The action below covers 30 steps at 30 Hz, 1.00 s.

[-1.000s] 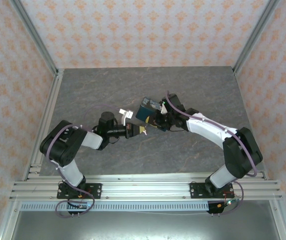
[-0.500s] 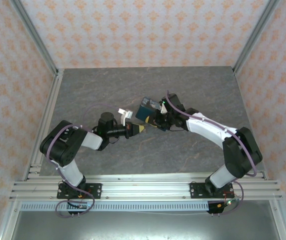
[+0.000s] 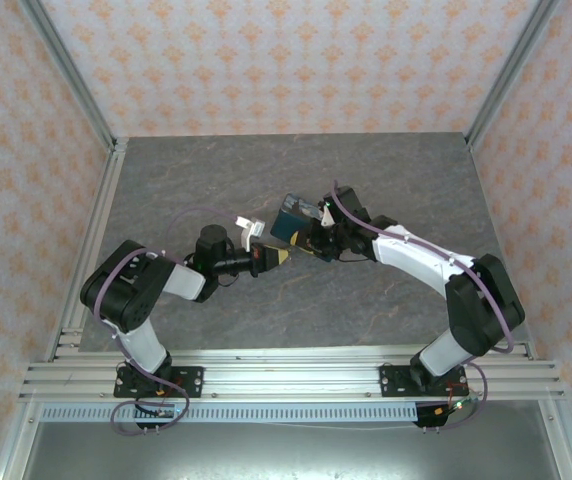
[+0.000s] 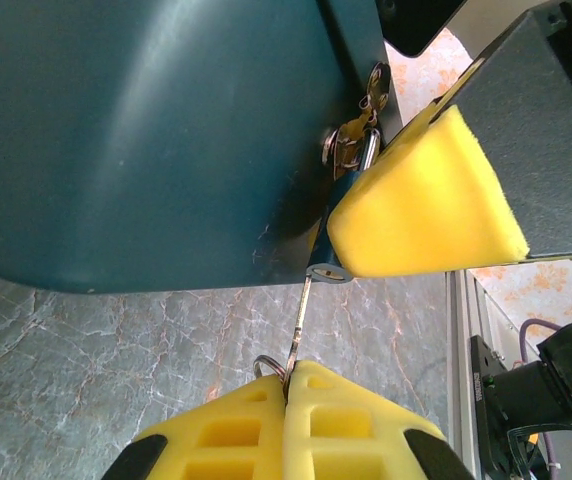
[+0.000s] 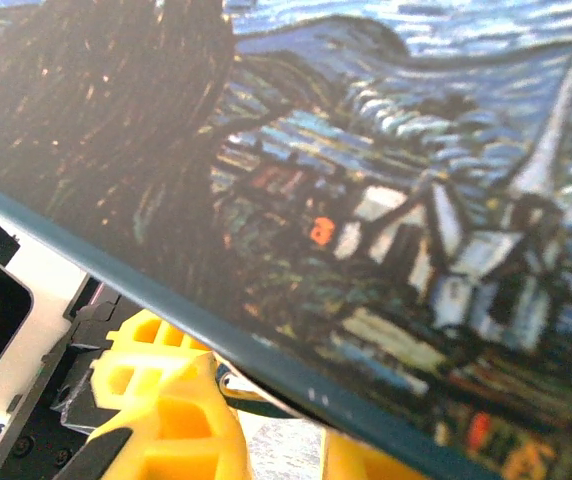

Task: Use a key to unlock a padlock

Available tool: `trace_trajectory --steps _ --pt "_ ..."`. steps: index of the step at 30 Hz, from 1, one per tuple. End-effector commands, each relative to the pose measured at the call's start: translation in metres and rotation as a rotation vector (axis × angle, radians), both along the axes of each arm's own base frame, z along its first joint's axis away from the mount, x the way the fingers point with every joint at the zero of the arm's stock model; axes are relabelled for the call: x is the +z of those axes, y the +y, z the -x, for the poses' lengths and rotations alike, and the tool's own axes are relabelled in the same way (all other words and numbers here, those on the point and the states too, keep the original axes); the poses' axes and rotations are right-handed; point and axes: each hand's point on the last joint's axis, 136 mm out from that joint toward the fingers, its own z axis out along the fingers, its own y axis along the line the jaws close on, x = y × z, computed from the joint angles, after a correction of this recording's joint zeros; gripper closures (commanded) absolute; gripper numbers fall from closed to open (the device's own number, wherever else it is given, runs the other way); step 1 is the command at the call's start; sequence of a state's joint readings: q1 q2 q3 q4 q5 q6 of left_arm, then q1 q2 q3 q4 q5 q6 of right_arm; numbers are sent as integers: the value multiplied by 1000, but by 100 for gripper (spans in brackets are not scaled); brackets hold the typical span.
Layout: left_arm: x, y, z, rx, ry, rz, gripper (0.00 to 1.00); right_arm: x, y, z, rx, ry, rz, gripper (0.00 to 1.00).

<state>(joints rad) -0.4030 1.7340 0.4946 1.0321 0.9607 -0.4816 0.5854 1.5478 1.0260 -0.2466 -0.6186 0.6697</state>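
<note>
**Key tip at the padlock**

The left gripper [image 4: 288,385] is clamped tight on the key [image 4: 301,320] — its tip meets the lower end of the padlock [image 4: 351,155], which hangs at the blue box's [image 4: 146,130] edge. One yellow finger [image 4: 421,205] of the right gripper [image 3: 311,243] lies just beside the lock — its jaws are only slightly open.

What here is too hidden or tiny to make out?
- Left wrist view: small dark blue padlock, body hidden behind a yellow foam finger of the right gripper; locked or open unclear.
- Left wrist view: thin metal key, head buried inside shut left gripper.
- Top view: padlock too small.
</note>
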Motion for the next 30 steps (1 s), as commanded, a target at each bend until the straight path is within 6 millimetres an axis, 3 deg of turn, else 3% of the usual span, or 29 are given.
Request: trace_trajectory --steps 1,16,30 --pt "9 -1 -5 -6 -39 34 100 18 8 -10 4 -38 -43 100" --pt "13 -1 2 -18 -34 49 100 12 8 -10 5 -30 -37 100" --pt "-1 2 9 -20 -2 37 100 16 8 -12 1 -41 -39 100"
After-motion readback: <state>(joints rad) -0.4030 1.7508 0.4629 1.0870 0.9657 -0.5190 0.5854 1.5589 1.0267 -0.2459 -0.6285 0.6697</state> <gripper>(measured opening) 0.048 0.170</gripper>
